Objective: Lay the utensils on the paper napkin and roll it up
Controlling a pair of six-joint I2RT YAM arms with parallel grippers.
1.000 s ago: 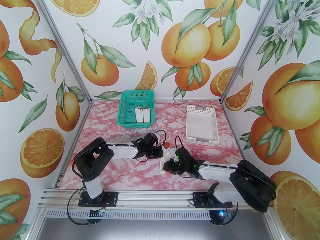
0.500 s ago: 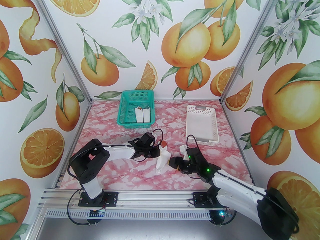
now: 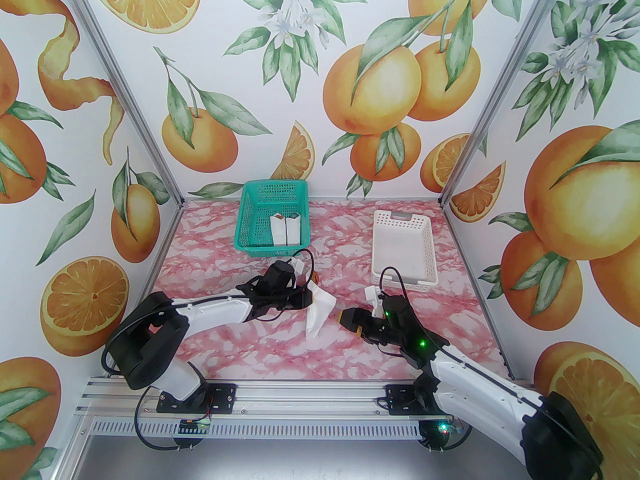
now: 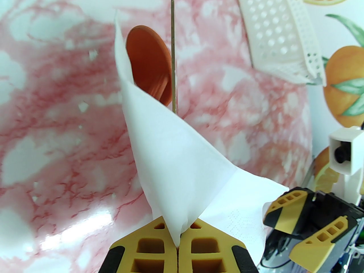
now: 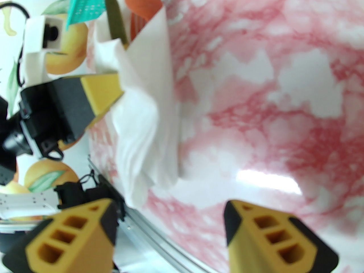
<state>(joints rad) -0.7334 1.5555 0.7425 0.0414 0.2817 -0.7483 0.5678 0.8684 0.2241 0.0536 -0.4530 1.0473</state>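
White paper napkin (image 4: 170,152) is wrapped in a loose cone around the utensils. Its side is pinched in my left gripper (image 4: 178,239), whose jaws are pressed together on the paper. From the cone's open end, ahead of those fingertips, three items protrude:

- the orange spoon (image 4: 148,67), bowl showing
- the olive-brown knife (image 4: 173,55), seen edge-on
- the orange fork (image 5: 137,24), visible from my right wrist camera between spoon and knife

My right gripper (image 5: 167,209) stands just beside the bundle with its jaws apart and nothing between them. The napkin lies ahead of it and to its left, not touching its fingers. I cannot tell whether the bundle's lower end rests on the pink marbled table (image 3: 240,348).

Well beyond my left gripper sits a teal basket (image 3: 272,218) holding two white wrapped bundles (image 3: 286,229). A white basket (image 3: 402,248) stands beyond my right gripper.
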